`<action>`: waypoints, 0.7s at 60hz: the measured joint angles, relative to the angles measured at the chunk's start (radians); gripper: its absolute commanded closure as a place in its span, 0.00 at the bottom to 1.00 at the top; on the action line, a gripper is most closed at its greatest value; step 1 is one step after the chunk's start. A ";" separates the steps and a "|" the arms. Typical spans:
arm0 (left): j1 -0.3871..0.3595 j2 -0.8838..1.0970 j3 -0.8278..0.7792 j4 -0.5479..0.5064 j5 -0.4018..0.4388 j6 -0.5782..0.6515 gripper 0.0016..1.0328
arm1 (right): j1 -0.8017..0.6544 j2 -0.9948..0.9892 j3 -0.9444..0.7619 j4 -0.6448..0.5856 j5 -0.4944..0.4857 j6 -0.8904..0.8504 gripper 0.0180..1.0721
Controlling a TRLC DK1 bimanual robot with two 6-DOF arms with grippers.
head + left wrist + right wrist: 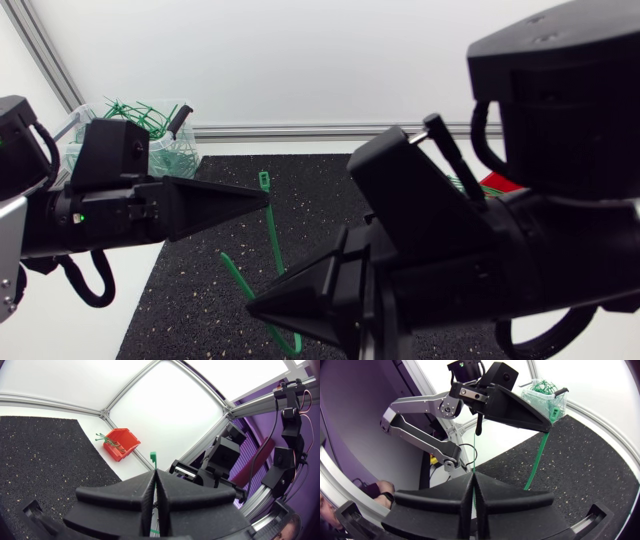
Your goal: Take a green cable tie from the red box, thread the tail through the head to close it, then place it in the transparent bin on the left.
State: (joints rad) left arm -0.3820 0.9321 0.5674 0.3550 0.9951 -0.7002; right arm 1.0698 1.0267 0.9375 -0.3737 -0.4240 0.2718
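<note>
A green cable tie (272, 235) hangs above the black mat between both grippers. My left gripper (262, 200) is shut on it just under its head (153, 457), which sticks up past the fingertips. My right gripper (255, 305) is shut on the lower part of the tie, and a thin green end (474, 462) rises ahead of its fingertips. In the right wrist view the left gripper (542, 424) hovers ahead, with the strap (536, 467) running down from it. The red box (121, 443) holds more green ties. The transparent bin (168, 145) sits far left, full of ties.
The black speckled mat (195, 300) covers the table's middle, with white table around it. My right arm hides most of the red box (497, 183) in the head view. An aluminium rail (300, 130) runs along the table's far edge.
</note>
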 measured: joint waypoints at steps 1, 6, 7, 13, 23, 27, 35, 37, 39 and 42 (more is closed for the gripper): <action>-0.002 -0.008 -0.007 0.002 -0.003 0.000 0.97 | -0.004 0.000 0.005 -0.002 -0.012 0.019 0.95; -0.017 -0.037 -0.037 0.002 -0.033 -0.004 0.97 | -0.023 0.000 0.021 -0.002 -0.066 0.092 0.95; -0.021 -0.043 -0.044 0.002 -0.035 -0.005 0.97 | -0.026 0.000 0.024 -0.002 -0.075 0.103 0.95; -0.050 -0.090 -0.076 0.002 -0.078 -0.011 0.97 | -0.051 0.003 0.040 -0.002 -0.139 0.202 0.95; -0.093 -0.140 -0.077 0.002 -0.131 -0.024 0.97 | -0.097 0.003 0.067 -0.013 -0.195 0.361 0.95; -0.107 -0.142 -0.077 0.002 -0.151 -0.027 0.97 | -0.119 0.003 0.077 -0.023 -0.221 0.426 0.95; -0.148 -0.142 -0.074 0.003 -0.214 -0.030 0.97 | -0.136 0.003 0.125 -0.072 -0.237 0.508 0.95; -0.156 -0.142 -0.073 0.003 -0.224 -0.030 0.97 | -0.136 0.003 0.138 -0.077 -0.238 0.517 0.95; -0.161 -0.142 -0.070 0.003 -0.238 -0.030 0.97 | -0.136 0.005 0.155 -0.089 -0.243 0.528 0.95; -0.166 -0.142 -0.065 0.006 -0.248 -0.030 0.97 | -0.136 0.011 0.180 -0.102 -0.246 0.542 0.95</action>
State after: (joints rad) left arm -0.5476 0.7898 0.5022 0.3614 0.7475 -0.7300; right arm 0.9337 1.0374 1.1179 -0.4759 -0.6701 0.8143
